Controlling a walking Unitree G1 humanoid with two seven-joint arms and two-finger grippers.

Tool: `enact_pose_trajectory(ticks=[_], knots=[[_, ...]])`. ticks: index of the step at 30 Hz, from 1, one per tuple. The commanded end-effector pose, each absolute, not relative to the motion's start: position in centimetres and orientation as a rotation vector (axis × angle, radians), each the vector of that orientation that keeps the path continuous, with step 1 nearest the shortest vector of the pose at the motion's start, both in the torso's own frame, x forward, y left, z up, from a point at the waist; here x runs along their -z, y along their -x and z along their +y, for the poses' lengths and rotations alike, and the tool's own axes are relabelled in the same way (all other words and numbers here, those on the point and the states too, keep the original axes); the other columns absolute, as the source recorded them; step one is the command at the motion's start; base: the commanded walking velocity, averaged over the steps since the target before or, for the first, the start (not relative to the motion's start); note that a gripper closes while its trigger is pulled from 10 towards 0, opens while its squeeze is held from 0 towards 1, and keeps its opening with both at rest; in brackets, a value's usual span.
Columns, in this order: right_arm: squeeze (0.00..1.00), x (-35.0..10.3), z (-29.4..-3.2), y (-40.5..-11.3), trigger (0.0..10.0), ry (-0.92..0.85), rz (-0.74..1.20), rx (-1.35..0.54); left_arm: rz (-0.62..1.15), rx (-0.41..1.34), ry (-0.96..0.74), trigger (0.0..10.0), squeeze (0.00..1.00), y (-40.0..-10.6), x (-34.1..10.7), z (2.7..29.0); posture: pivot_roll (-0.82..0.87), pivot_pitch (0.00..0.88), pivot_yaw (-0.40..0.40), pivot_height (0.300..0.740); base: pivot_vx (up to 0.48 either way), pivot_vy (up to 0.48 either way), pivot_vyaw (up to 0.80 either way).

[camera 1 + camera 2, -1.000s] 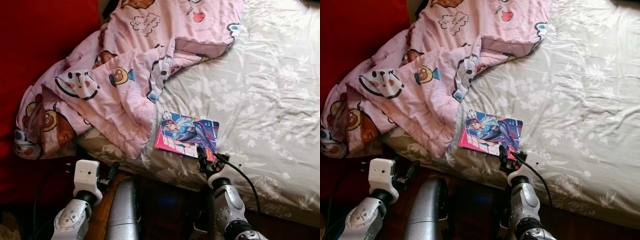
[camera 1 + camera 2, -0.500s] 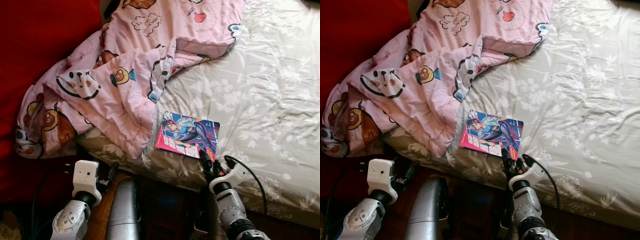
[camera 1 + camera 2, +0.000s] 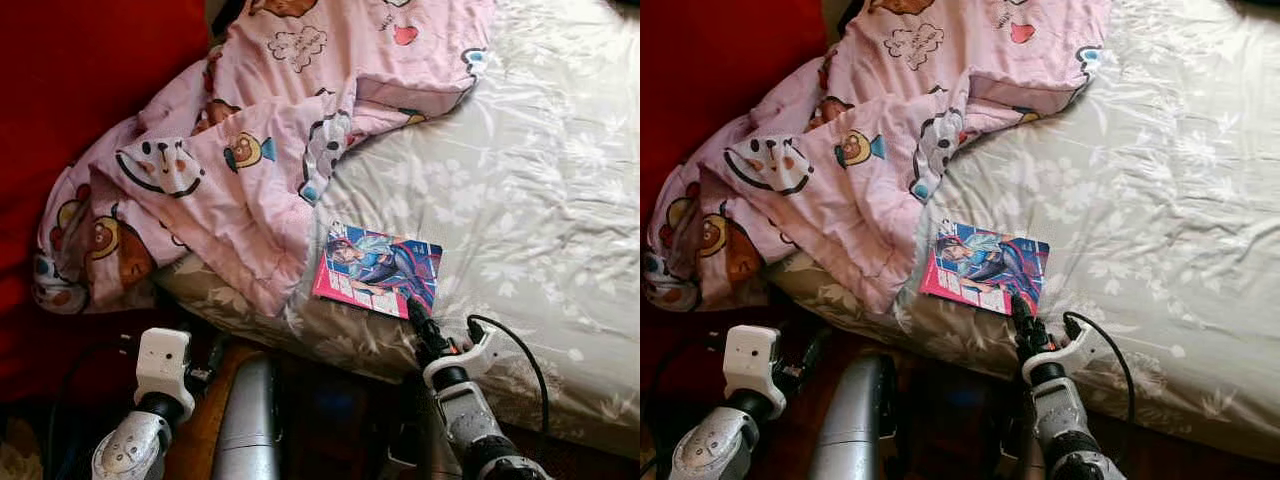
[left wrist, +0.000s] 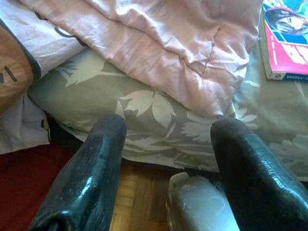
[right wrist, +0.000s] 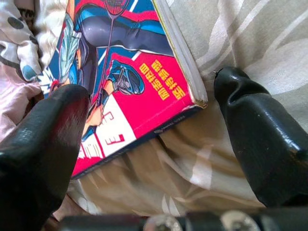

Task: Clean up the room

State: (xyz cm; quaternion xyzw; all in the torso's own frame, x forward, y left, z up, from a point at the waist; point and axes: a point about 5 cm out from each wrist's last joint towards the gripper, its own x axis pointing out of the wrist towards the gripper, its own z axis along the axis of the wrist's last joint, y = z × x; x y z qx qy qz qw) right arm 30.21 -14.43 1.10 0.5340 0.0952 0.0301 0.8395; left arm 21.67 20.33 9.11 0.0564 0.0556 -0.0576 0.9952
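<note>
comic book lying flat on floral bedsheet, near bed's edge, just beside pink cartoon blanket. right gripper sitting at book's near corner, fingers spread wide, holding nothing. left gripper hanging below bed edge near blanket, fingers wide apart, empty.

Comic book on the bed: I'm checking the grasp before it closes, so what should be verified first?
1. Right gripper open: ok, fingers spread wide.
2. Comic book corner sits between the fingers: ok, in the right wrist view.
3. Book free of the pink quilt: ok, its far edge lies beside the quilt, not under it.
4. One finger under the book: cannot tell.
5. Bed sheet clear of the pinch: not ok, folds lie right at the book's corner.
6. Left gripper out of the way: ok, open, low by the bed's edge.
</note>
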Motion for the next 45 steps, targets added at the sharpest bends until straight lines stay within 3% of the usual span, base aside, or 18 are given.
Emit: enact_pose_trajectory(ticks=[1, 16, 23, 24, 45], knots=[[0.0, -0.1, -12.3, -29.3, 10.0, -1.192, 0.294, -0.088, 0.154, 0.097, -0.124, 10.0, 0.0, -20.8, -8.6, 20.9, 0.32, 0.436, 0.049, 0.607, 0.0, 0.0, 0.0], [0.0, 0.3, -12.6, -29.1, 10.0, -1.195, 0.311, -0.034, 0.161, 0.097, -0.127, 10.0, 0.0, -19.9, -9.0, 20.7, 0.34, 0.463, 0.045, 0.607, 0.0, 0.0, 0.0], [0.0, -2.1, -11.1, -31.2, 9.5, -1.249, 0.254, -0.143, 0.163, 0.085, -0.131, 10.0, 0.0, -19.2, -9.4, 20.7, 0.35, 0.489, 0.035, 0.607, 0.0, 0.0, 0.0], [0.0, -2.3, -10.9, -31.3, 0.0, -1.254, 0.245, -0.163, 0.165, 0.083, -0.131, 10.0, 0.0, -19.2, -9.4, 20.7, 0.34, 0.488, 0.033, 0.607, 0.0, 0.0, 0.0], [0.0, -0.2, -11.5, -29.0, 0.0, -1.241, 0.264, -0.155, 0.163, 0.101, -0.131, 10.0, 0.0, -20.8, -8.9, 19.9, 0.3, 0.435, 0.032, 0.607, 0.0, 0.0, 0.0]])
